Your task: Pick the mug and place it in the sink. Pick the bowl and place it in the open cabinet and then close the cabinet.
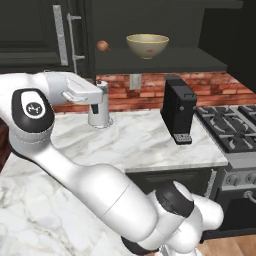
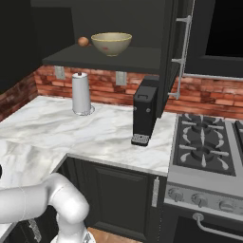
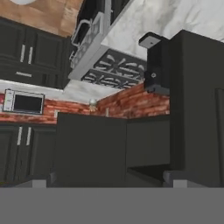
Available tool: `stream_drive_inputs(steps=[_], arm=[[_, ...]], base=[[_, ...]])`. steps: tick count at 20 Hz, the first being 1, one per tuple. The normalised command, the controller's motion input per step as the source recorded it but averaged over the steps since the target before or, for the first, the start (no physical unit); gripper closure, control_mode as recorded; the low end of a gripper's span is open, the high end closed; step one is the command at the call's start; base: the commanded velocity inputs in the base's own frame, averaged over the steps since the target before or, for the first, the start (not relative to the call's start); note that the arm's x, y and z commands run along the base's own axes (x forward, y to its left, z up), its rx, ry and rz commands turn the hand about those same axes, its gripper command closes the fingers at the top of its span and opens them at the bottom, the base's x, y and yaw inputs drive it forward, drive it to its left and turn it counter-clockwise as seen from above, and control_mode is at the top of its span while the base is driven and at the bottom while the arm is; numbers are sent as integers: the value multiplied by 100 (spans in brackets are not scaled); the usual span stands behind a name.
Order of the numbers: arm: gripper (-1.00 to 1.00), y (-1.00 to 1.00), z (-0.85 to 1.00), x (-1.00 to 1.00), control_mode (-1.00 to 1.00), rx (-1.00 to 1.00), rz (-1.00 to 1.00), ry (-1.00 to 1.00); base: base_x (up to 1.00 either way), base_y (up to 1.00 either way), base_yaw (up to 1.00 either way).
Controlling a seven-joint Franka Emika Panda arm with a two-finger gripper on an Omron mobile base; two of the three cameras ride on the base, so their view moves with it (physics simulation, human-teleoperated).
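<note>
White arm links fill the foreground of the left base view, the arm bending up and to the left toward the cabinet (image 1: 150, 60) door. In the hand view the gripper (image 3: 109, 177) shows as two small dark finger tips well apart, so it stands wide with nothing between them. Just ahead of it are the black flat panels of the cabinet, and beyond them a strip of red brick wall (image 3: 127, 103), the stove (image 3: 111, 68) and a black coffee machine (image 3: 157, 65), all tilted by the roll of the hand.

On the dark inner shelf (image 1: 160, 62) of the open cabinet sits the bowl (image 1: 147, 45), upright: wide, cream-beige, with a thin darker rim, a small foot and a faint red mark on its side. A small brown ball (image 1: 103, 46) lies on the same shelf, near the bowl but apart from it, on the side toward the arm. The open door with its long silver bar handle (image 1: 74, 42) stands beside the ball.

Below the shelf, on the white marble surface (image 1: 135, 140), a paper towel roll (image 1: 99, 107) stands upright against the brick, and the coffee machine stands near the stove. From the right base view the bowl (image 2: 111, 43) and ball (image 2: 83, 42) sit the same way.
</note>
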Motion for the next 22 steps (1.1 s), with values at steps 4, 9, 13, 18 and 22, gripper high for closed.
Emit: stream_drive_inputs(steps=[4, 9, 13, 18, 22], arm=[[-100, -86, -29, 3, -100, 0, 27, -10], [-100, -99, -22, 23, -100, 2, 44, -10], [-100, -100, -30, 56, -100, 10, 43, -10], [-100, -79, -32, 51, -100, 1, 31, -3], [-100, -72, -32, 83, -100, 0, 10, 0]], base=[[0, 0, 0], [0, 0, 0], [0, 0, 0], [0, 0, 0], [0, 0, 0]])
